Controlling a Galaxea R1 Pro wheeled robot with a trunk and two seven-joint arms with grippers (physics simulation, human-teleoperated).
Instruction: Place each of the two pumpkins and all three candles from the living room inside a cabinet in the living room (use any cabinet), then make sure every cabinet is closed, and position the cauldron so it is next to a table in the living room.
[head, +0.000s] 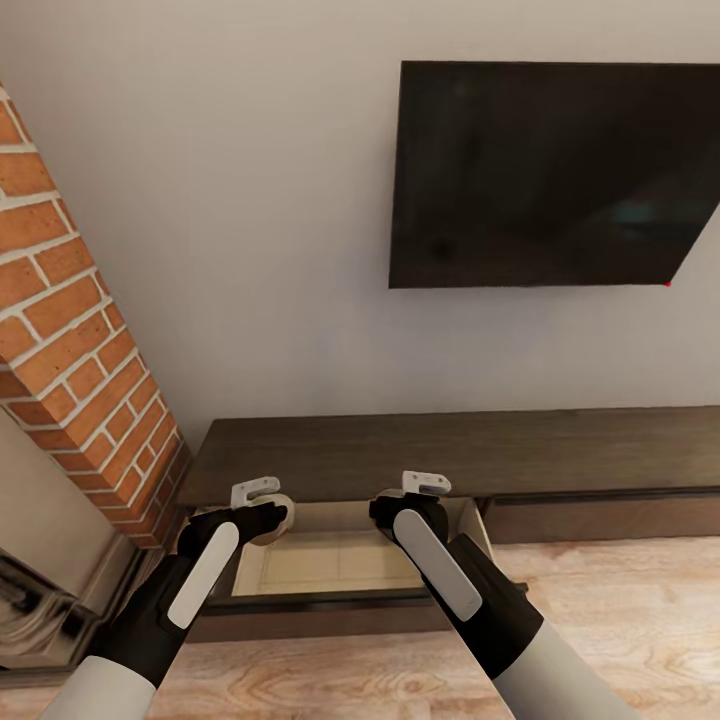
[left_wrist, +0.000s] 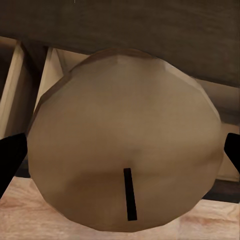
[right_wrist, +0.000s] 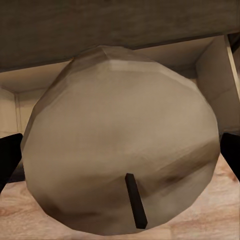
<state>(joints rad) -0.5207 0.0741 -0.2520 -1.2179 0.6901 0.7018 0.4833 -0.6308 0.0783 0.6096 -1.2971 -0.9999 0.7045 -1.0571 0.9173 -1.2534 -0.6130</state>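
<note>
The long dark-brown cabinet (head: 450, 450) stands against the wall under the TV, and its pull-out compartment (head: 330, 560) is open, showing a pale inside. My left gripper (head: 265, 512) hovers over the compartment's left end, shut on a beige candle (left_wrist: 125, 135) with a black wick, its dark fingers (left_wrist: 10, 162) on either side. My right gripper (head: 415, 505) hangs over the right end, shut on a second candle (right_wrist: 120, 140). The pumpkins, third candle, cauldron and table are out of view.
A brick fireplace (head: 80, 380) rises at the left, close to my left arm. A black TV (head: 550, 170) hangs on the wall above the cabinet. Light wood floor (head: 620, 600) runs in front of the cabinet at the right.
</note>
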